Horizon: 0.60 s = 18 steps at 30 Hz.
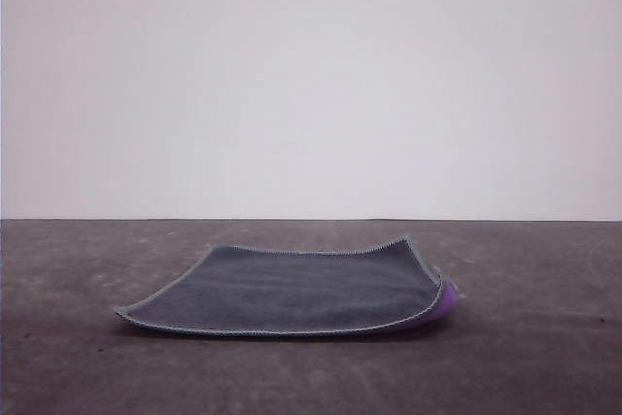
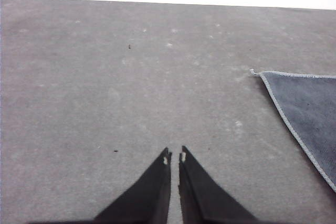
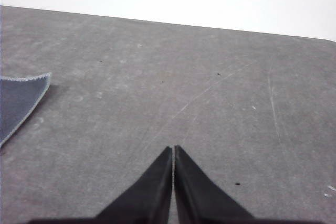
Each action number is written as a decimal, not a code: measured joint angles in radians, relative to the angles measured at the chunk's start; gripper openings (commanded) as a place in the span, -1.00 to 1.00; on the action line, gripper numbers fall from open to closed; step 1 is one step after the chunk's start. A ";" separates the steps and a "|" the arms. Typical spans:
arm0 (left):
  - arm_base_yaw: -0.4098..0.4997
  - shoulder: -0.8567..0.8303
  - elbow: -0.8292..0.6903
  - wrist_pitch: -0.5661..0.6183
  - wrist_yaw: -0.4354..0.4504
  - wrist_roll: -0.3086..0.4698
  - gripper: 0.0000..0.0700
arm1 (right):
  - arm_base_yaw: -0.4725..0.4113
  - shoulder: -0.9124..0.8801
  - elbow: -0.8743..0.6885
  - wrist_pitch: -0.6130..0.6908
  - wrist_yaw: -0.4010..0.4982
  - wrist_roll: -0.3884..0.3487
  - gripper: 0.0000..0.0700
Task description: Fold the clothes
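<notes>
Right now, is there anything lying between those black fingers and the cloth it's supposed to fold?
Nothing visible. Only bare grey table separates the left fingers and right fingers from the cloth.

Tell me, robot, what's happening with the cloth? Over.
Left end effector shut, empty. Right end effector shut, empty. Cloth flat on table, grey up, not yet folded. Nothing in the way.

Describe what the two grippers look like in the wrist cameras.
Both look alike. The left gripper has two matte black fingers, broad at the base and tapering to narrow points, with small pale nicks at the tips. The right gripper has the same plain black tapered fingers, with clean tips. No cables, labels or markings show on either.
</notes>
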<state>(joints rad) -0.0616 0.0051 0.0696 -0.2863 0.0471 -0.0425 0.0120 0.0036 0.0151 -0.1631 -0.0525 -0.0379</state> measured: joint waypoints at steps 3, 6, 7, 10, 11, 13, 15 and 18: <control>0.000 0.000 0.000 0.000 0.000 0.000 -0.93 | 0.000 0.000 0.000 0.000 0.000 0.000 -1.00; 0.000 0.000 0.000 0.000 0.000 0.000 -0.93 | 0.000 0.000 0.000 0.000 -0.001 0.000 -1.00; 0.000 0.000 0.000 0.000 0.000 0.000 -0.93 | 0.000 0.000 0.000 0.000 -0.001 0.000 -1.00; 0.000 0.000 0.000 0.000 0.000 0.000 -0.93 | 0.000 0.000 0.000 0.002 -0.001 0.001 -1.00; 0.000 0.000 0.000 0.001 0.000 0.000 -0.93 | 0.000 0.000 0.000 0.002 -0.001 0.005 -1.00; 0.000 0.000 -0.002 0.007 0.001 -0.001 -0.93 | 0.000 0.000 0.000 0.002 -0.004 0.022 -1.00; 0.000 0.000 -0.004 0.017 0.008 -0.002 -0.93 | 0.000 0.000 0.000 -0.001 -0.005 0.038 -1.00; 0.000 0.000 -0.007 0.025 0.019 -0.002 -0.94 | 0.000 0.000 0.000 -0.001 -0.005 0.047 -1.00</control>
<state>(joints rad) -0.0616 0.0051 0.0631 -0.2618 0.0663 -0.0448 0.0120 0.0036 0.0151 -0.1642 -0.0570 0.0093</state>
